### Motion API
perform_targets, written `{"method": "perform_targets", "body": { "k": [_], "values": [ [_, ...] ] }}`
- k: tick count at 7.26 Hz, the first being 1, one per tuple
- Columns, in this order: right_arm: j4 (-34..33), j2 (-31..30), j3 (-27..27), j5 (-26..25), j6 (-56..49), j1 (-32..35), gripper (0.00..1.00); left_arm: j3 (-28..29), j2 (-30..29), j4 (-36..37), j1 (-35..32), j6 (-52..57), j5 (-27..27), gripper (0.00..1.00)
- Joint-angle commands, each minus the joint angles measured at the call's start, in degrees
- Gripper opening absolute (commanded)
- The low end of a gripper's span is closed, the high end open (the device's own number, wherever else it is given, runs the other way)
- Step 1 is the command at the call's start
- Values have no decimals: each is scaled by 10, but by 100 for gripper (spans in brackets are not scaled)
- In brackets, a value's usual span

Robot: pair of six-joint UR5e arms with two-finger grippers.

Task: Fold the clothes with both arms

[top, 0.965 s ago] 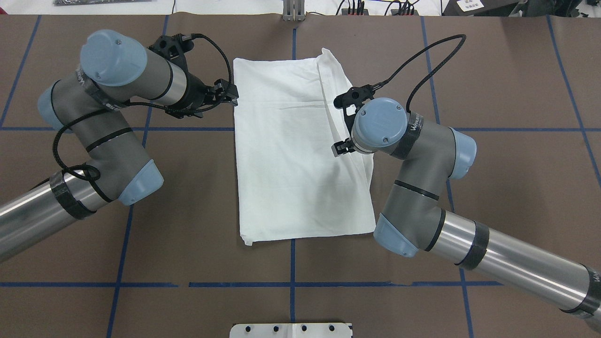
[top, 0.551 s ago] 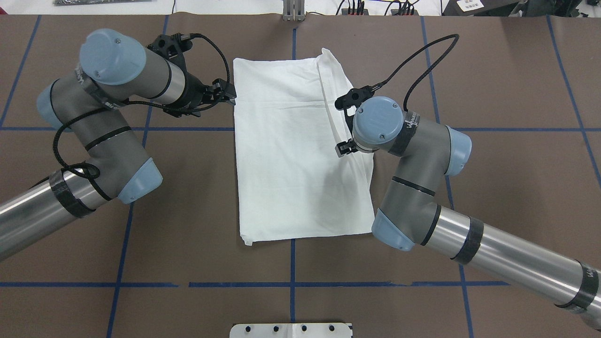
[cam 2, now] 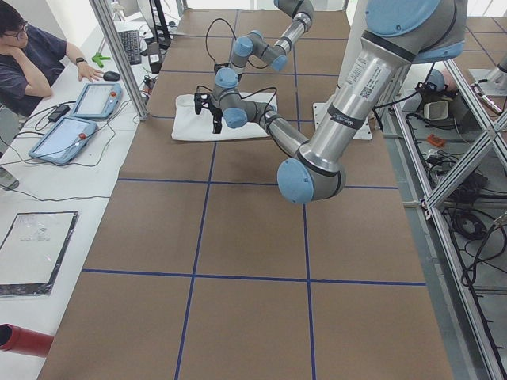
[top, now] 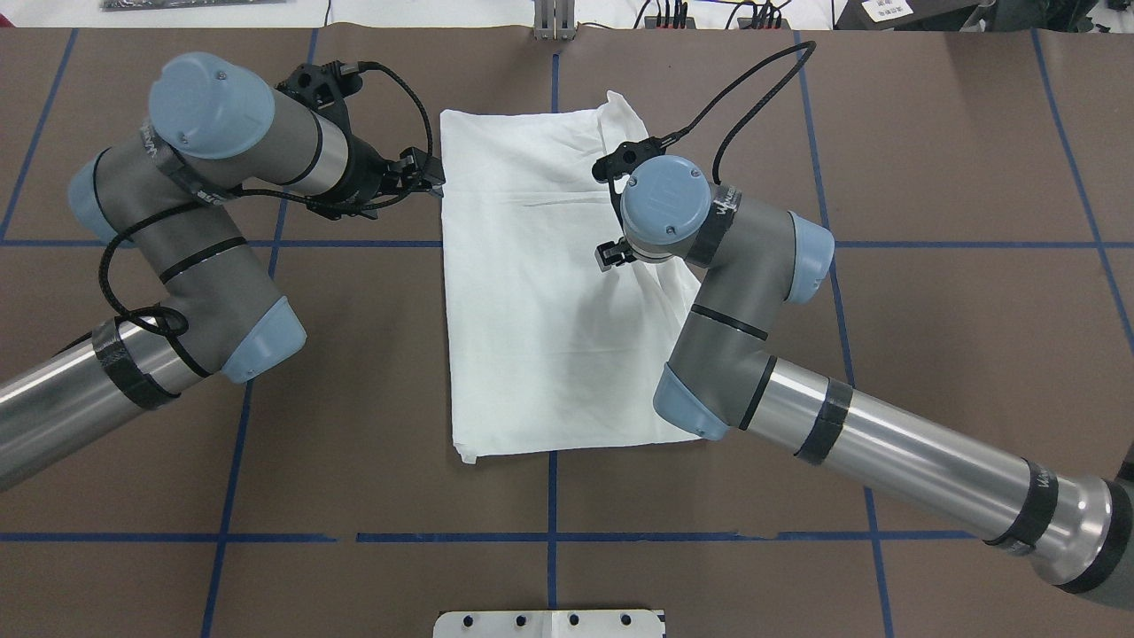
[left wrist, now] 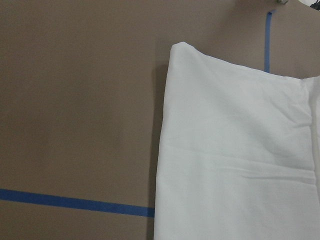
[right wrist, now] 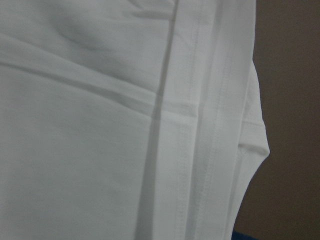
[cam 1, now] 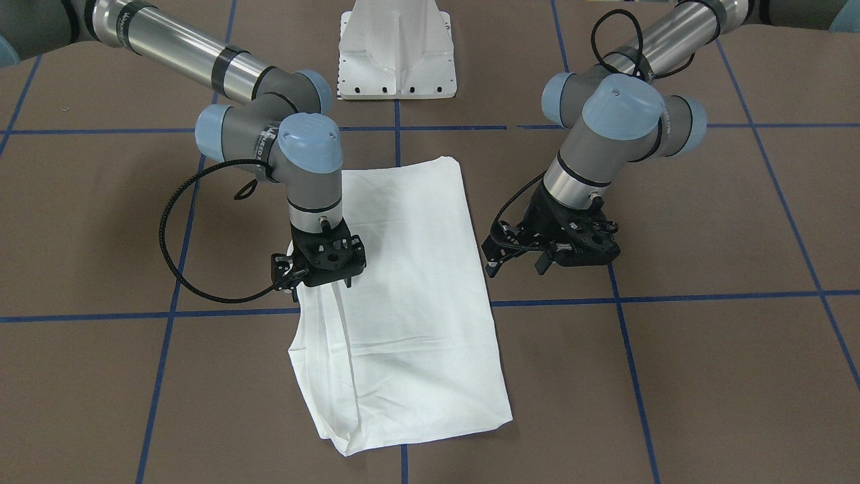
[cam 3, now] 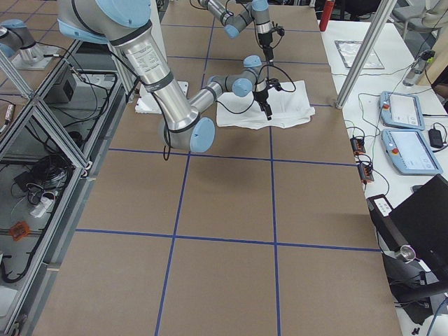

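White cloth takes up the centre of my screens. The long-sleeved T-shirt [top: 532,337] lies folded into a long rectangle in the middle of the brown table [top: 957,372]. It covers the spot where two blue tape lines [top: 974,244] cross.

On my front-facing feed the left tool [cam 1: 516,267] sits just beside the shirt's long edge, over bare table. Its fingers are spread apart with nothing between them. The left wrist camera looks down on one rounded corner of the shirt, with brown table and a strip of blue tape next to it.

The right tool [cam 1: 321,282] points straight down onto the opposite long edge, where a narrow strip of the shirt is folded over the body. The cloth puckers into soft creases right beside it. From overhead, the wrist of the right arm [top: 868,443] hides most of this tool. In the front view I can tell that its fingers are spread open and not pinching the fabric. The right wrist camera shows only white fabric at close range, with stitched hems running side by side and a sliver of table at the edge.

The left arm [top: 177,266] bends in from its own side. A white pedestal [cam 1: 398,50] stands at the robot's end of the table. In the left side view a person [cam 2: 32,59] sits at a desk beyond the table.
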Motion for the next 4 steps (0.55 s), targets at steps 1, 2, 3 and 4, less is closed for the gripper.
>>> {"method": "perform_targets", "body": {
  "k": [1,2,3,4],
  "values": [
    [13,7,-20,2,-3,3,100,0,0,1,0,0,0,100],
    [13,3,-20,4,-4,8,100,0,0,1,0,0,0,100],
    [13,-5,-20,6,-4,13,100,0,0,1,0,0,0,100],
    [11,-11,-18,6,-5,19,100,0,0,1,0,0,0,100]
  ]
}}
